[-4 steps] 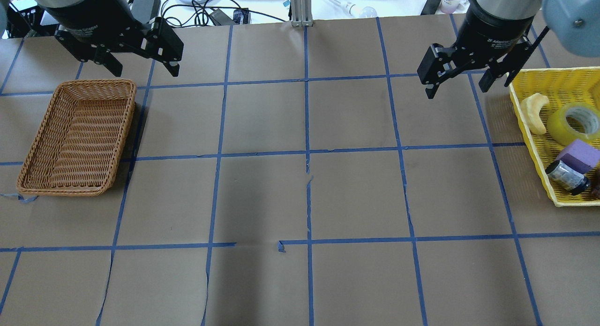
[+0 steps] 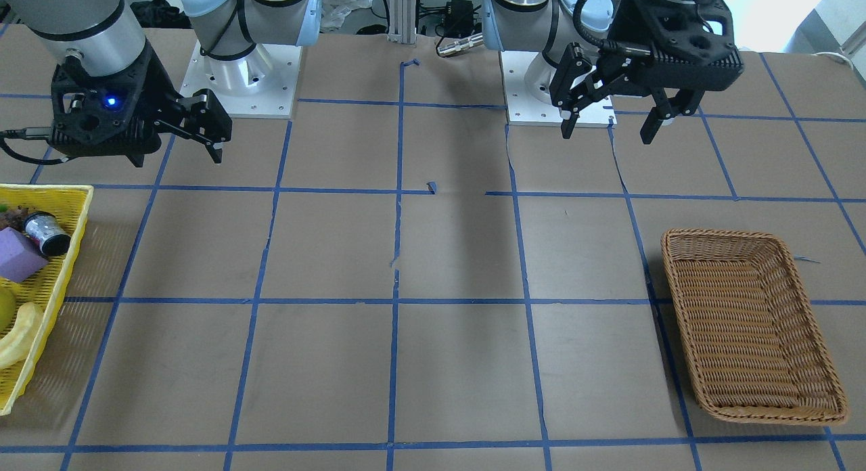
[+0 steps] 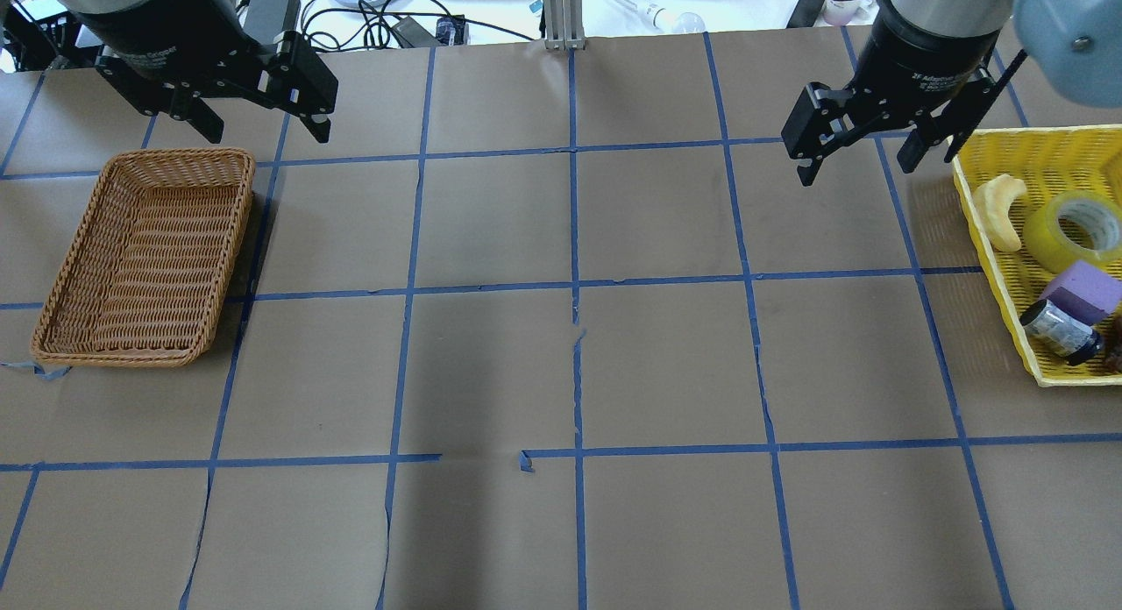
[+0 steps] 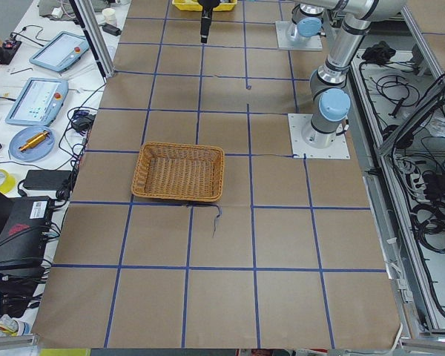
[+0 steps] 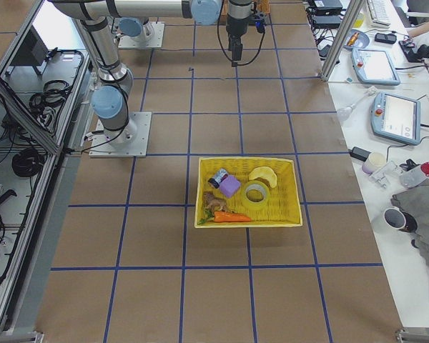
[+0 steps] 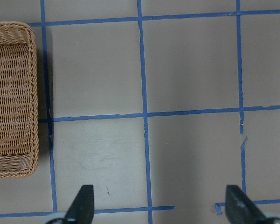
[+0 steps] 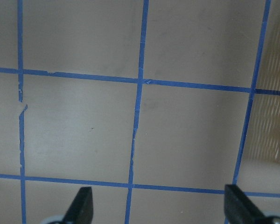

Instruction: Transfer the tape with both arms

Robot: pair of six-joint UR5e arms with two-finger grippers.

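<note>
The tape [image 3: 1052, 237] has not been picked up yet. It lies in the yellow basket [image 3: 1034, 144] at the robot's right end of the desk [image 3: 491, 365], tucked between a pale banana-shaped piece [image 3: 1004, 209] and a purple block [image 3: 1082, 290], with a small dark jar [image 3: 1061, 329] just beyond the block. The roll looks slightly tilted, its whitish core facing up.

The right fingers [image 3: 802, 165] hang spread wide with nothing between them, above bare desk just beside the basket's inner rim and not over it. The right wrist view shows only paper, blue lines and a sliver of yellow at its edge. The left fingers [image 3: 209, 126] are likewise wide apart and hold nothing, hovering near the far end of the wicker basket [image 3: 175, 153], which has nothing in it (probably where the roll is meant to end up).

So I judge this to be the opening step, the reach for the roll. The right arm needs to move sideways over the yellow basket, centre on the ring and come down. One finger inside the core and one outside seems the safest hold, since the neighbours crowd both flanks of the roll. After that comes a lift clear of the rim and a meeting with the left arm near mid-desk.
</note>
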